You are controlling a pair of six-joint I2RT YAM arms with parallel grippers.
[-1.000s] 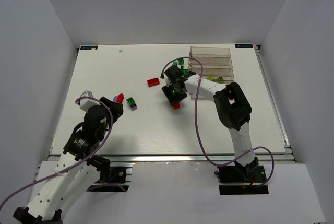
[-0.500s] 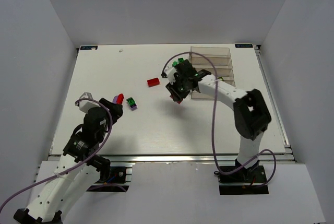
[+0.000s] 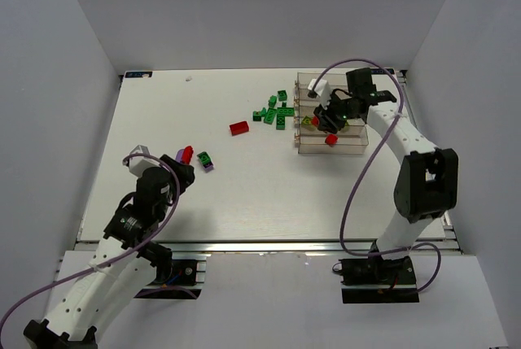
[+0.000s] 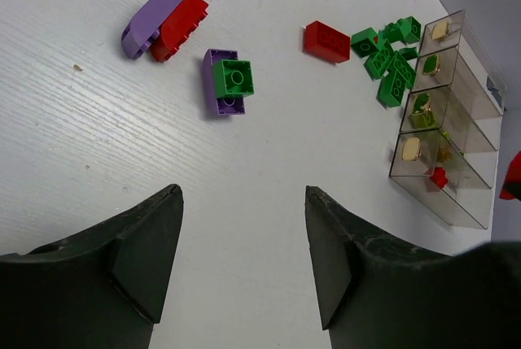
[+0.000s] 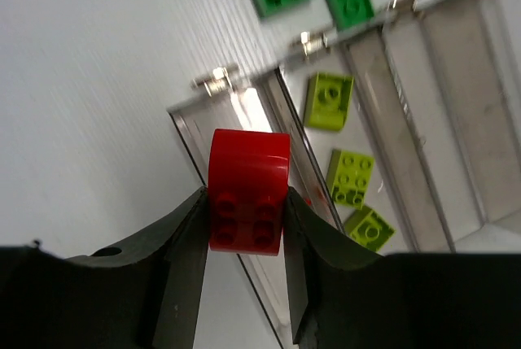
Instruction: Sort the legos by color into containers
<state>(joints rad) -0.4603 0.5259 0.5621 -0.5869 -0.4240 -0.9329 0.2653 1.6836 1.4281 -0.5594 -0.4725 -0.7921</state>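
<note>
Starting big: white table [image 3: 163, 105] with everything spread out on top. Next down, the containers [image 3: 346, 146], four clear long bins joined side by side in one block toward the far right. Then the right gripper [image 5: 247, 207], hovering over the end of the nearest bin, pinched in tight on a rounded red brick [image 5: 248, 162] held right between the fingers. Then the left gripper [image 4: 242, 202], hanging above bare table near the front left, spread wide with nothing in it. On to the small stuff: heap of dark green legos [image 3: 275, 111] lying just left of the bins, plus a flat red brick [image 3: 238, 128] further left, apart from the heap. Closer to the left arm, a purple rounded piece [image 4: 145, 28] pressed up against a red rounded piece [image 4: 183, 25], and just beside those a green brick [image 4: 236, 78] stuck onto a purple brick [image 4: 210, 80]. Already inside the bins: three yellow-green bricks [image 5: 350, 176] in the second bin from the front and one little red brick [image 4: 440, 176] in the nearest bin.
</note>
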